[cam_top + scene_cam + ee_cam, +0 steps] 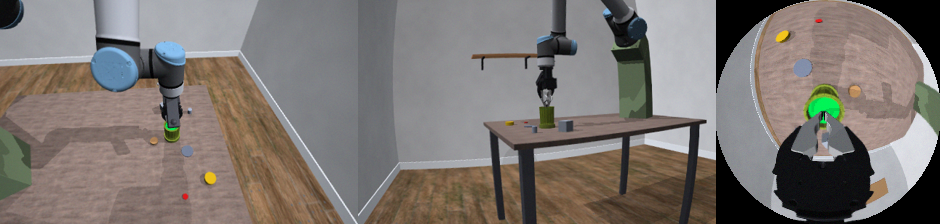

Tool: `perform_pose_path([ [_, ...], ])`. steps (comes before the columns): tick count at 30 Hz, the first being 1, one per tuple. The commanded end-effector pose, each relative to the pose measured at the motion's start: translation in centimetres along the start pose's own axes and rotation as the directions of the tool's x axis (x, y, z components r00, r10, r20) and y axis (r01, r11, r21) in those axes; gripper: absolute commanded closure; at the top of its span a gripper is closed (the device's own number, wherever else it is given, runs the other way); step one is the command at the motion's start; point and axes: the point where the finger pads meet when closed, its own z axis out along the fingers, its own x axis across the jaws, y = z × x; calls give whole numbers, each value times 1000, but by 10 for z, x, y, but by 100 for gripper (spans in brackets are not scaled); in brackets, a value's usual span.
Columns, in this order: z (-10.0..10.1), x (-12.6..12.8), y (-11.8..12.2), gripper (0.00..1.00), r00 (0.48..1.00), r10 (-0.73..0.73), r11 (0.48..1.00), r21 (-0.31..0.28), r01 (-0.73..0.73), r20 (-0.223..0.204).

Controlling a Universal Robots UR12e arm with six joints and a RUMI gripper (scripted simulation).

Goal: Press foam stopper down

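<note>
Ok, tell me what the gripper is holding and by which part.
Nothing. The gripper is shut with nothing between its fingers, its tips at the green foam stopper in the jar.

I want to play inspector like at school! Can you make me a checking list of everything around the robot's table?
Surface: brown table with dark legs, on a wooden floor.
Job's things: olive ribbed jar upright; bright green foam stopper in its mouth.
Clutter: orange disc, grey-blue disc, yellow disc, small red dot, small grey cylinder, grey cube.
Hand: the hand is shut, holding nothing, its tips right at the jar's top.
Cables: nothing seen.
Surroundings: green pedestal under the arm, wall shelf, grey walls.
</note>
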Motion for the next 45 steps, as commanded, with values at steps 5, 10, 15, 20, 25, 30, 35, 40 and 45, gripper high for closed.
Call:
perform_pose_path([
  [5, 3, 1, 0, 100, 1000, 0, 1000, -1, 0, -3],
  [10, 3, 1, 0, 100, 1000, 0, 1000, -1, 0, -3],
  [15, 3, 1, 0, 100, 1000, 0, 1000, -1, 0, -3],
  [20, 3, 1, 0, 100, 1000, 0, 1000, -1, 0, -3],
  [25, 3, 1, 0, 100, 1000, 0, 1000, -1, 0, -3],
  [30, 3, 1, 0, 100, 1000, 0, 1000, -1, 0, -3],
  [35, 3, 1, 0, 100, 1000, 0, 1000, -1, 0, -3],
  [40, 3, 1, 0, 100, 1000, 1, 1000, -1, -1, -3],
  [45, -2, 1, 0, 100, 1000, 1, 1000, 0, -1, -2],
])
